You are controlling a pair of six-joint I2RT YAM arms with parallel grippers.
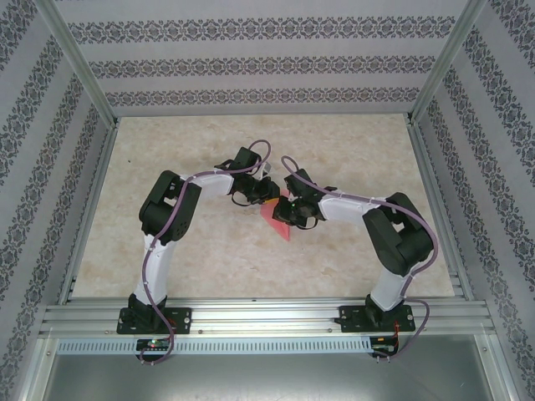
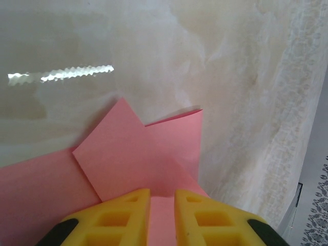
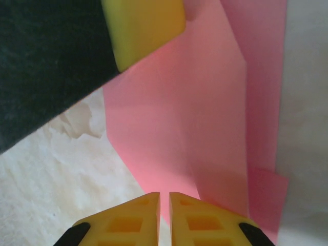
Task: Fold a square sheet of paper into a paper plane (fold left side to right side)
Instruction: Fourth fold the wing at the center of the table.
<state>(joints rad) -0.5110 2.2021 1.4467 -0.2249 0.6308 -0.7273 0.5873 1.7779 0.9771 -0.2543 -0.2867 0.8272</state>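
Observation:
The salmon-pink square sheet of paper (image 1: pixel 277 222) lies on the table between the two wrists, folded into overlapping layers. In the left wrist view a diagonal flap (image 2: pixel 123 154) lies over the sheet, with a second corner behind it. My left gripper (image 2: pixel 162 197) stands on the paper with its yellow jaws a small gap apart and pink paper showing in the gap. My right gripper (image 3: pixel 164 197) is shut to a thin slit at the paper's near edge (image 3: pixel 195 118). A left finger (image 3: pixel 146 25) rests on the paper's far end there. From above, both grippers (image 1: pixel 266 196) (image 1: pixel 288 215) meet over the paper.
The beige marbled tabletop (image 1: pixel 209 150) stretches around the paper. Metal frame rails (image 1: pixel 259 317) run along the near edge and both sides, with patterned walls behind. A white lace-like strip (image 2: pixel 302 102) borders the table on the right of the left wrist view.

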